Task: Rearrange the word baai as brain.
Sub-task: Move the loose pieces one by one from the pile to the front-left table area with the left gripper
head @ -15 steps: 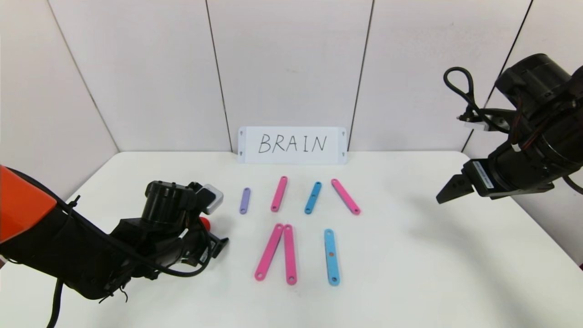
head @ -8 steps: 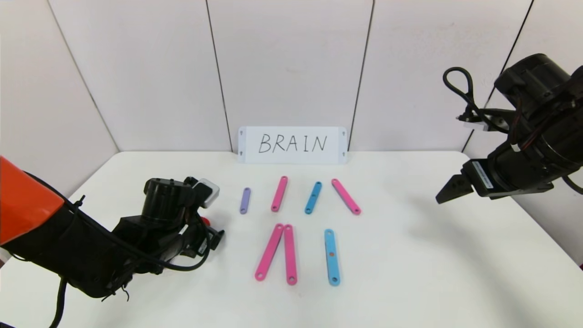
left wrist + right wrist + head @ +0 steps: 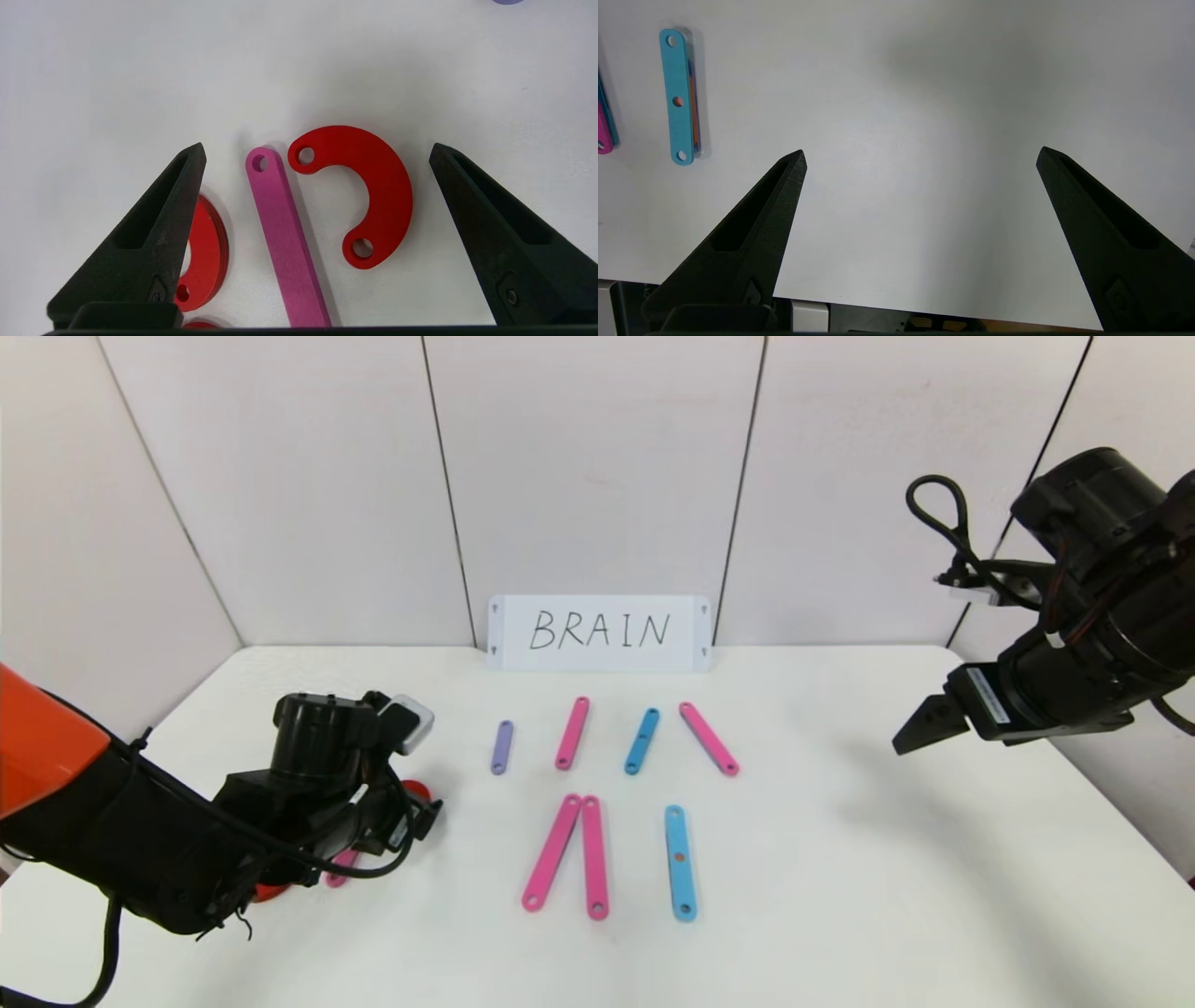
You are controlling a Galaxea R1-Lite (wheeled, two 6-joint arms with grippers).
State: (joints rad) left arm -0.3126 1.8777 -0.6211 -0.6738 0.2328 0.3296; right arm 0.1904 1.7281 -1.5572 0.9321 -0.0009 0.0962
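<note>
On the left side of the white tabletop, low over the surface: left end effector, both black tips spread wide, gripping nothing. Between the tips, flat on the tabletop: one red C-shaped piece with a hole at each end, and just beside it one pink strip, the two very near but whether touching is not clear. Under one tip, partly hidden: a second red curved piece. From the head view only small parts of these showing from under the arm: a bit of red and a bit of pink.

Farther out, toward the middle of the tabletop, in a back row from left to right: short purple strip, pink strip leaning, light-blue strip leaning, pink strip slanting the other way. In the front row: two long pink strips meeting at their far ends and opening toward the near edge, like an A without its bar, then one light-blue strip nearly upright to the right of them.

Against the back wall, standing: white card with BRAIN handwritten in black.

Raised above the right side of the tabletop, well apart from all the strips: right end effector, tips also wide apart, holding nothing.
</note>
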